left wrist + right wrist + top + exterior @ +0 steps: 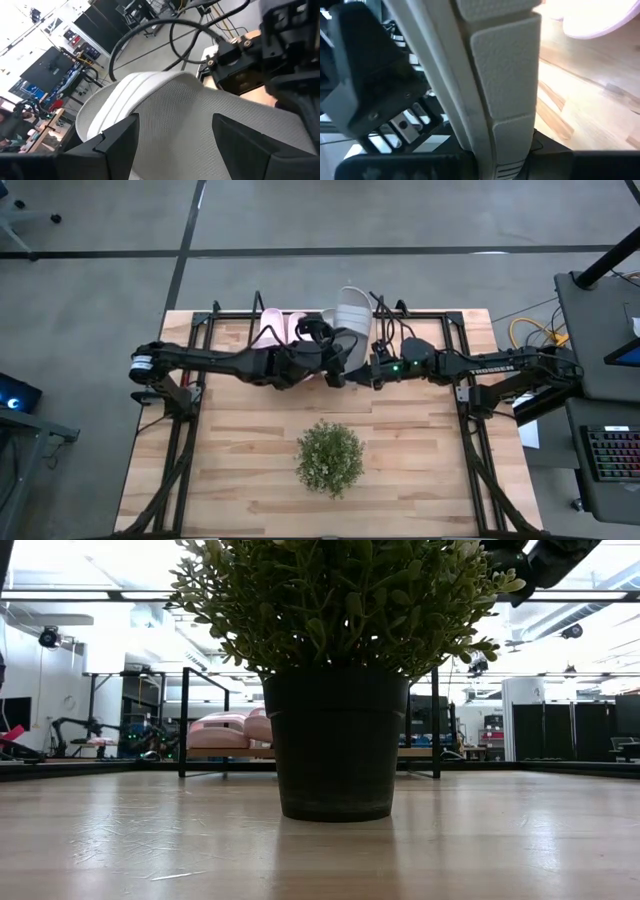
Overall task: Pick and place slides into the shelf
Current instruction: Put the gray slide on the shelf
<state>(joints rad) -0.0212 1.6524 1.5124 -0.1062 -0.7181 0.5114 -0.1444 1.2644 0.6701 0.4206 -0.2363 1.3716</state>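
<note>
Your right gripper (368, 368) pinches the grey slide (352, 315) over the shelf (440, 320). Your left gripper (335, 358) straddles it, fingers spread

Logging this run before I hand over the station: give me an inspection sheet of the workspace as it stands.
Surface: wooden table, bare in front.
Job's things: two pink slides on the shelf; grey slide held above it.
Clutter: potted plant mid-table.
Grippers: right gripper shut on the grey slide; left gripper open around it.
Cables: yellow cable on floor, far right.
Surroundings: keyboard on side desk.
</note>
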